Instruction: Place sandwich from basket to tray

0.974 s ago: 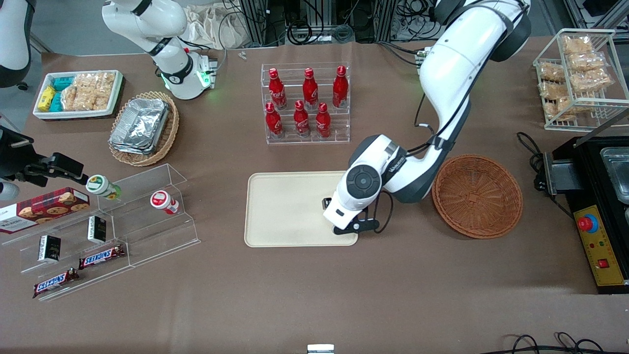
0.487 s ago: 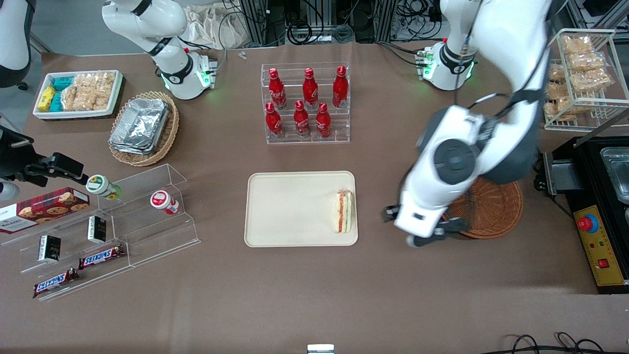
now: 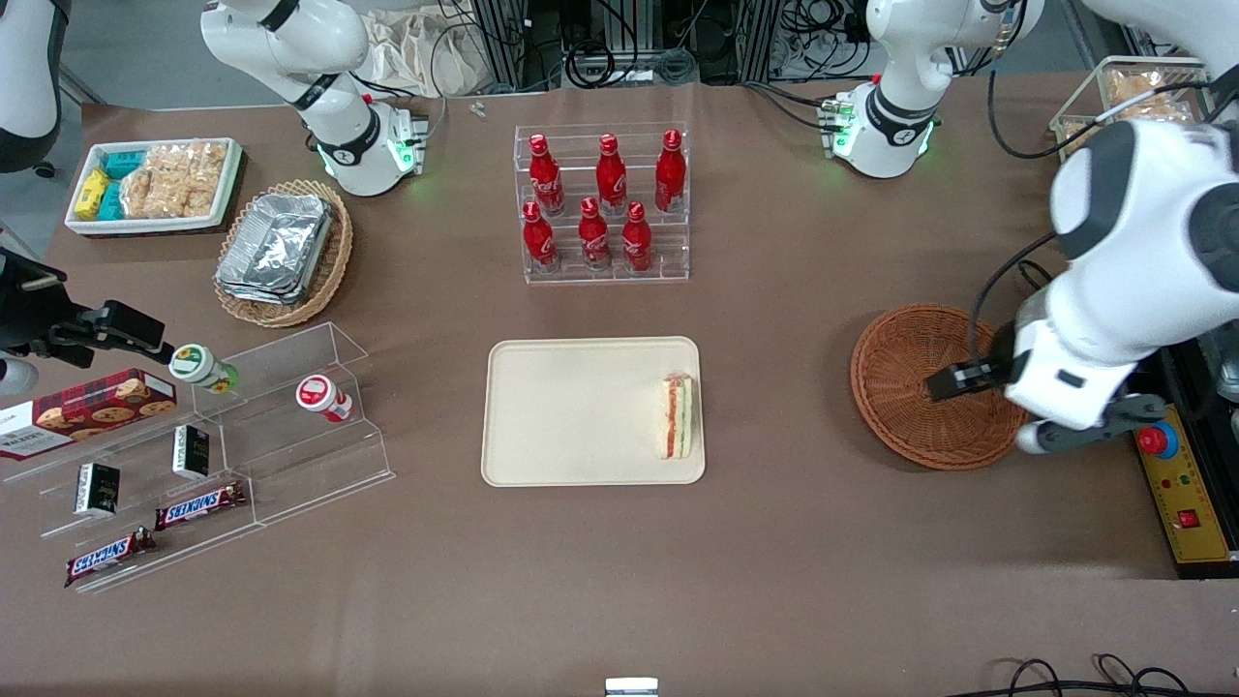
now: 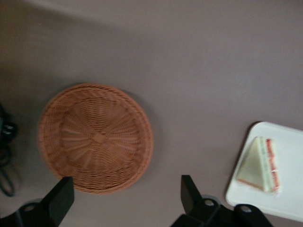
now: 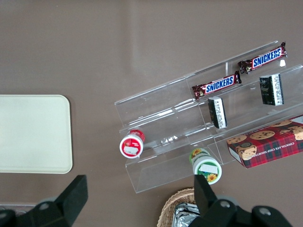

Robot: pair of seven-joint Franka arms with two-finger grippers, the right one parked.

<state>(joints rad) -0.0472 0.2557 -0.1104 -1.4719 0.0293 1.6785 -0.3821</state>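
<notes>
The sandwich (image 3: 677, 417) lies on the beige tray (image 3: 571, 411), at the tray's edge nearest the basket, filling layers showing. The round reddish-brown basket (image 3: 920, 387) holds nothing. My left gripper (image 3: 1065, 438) is raised well above the table, over the basket's rim toward the working arm's end. It is open and holds nothing. In the left wrist view the gripper (image 4: 124, 198) has its fingers (image 4: 59, 201) spread wide, with the basket (image 4: 94, 137) below and the sandwich (image 4: 259, 164) on the tray's corner (image 4: 291, 201) off to one side.
A clear rack of red bottles (image 3: 602, 203) stands farther from the camera than the tray. A black control box with a red button (image 3: 1157, 440) sits beside the basket. A wire rack of snack packs (image 3: 1142, 145), an acrylic shelf (image 3: 223, 436), a foil-container basket (image 3: 283, 250) and a white bin (image 3: 153, 184) are around.
One second ago the gripper was low over the tray's edge. It let go of the sandwich there, rose, and swung across the basket toward the working arm's end.
</notes>
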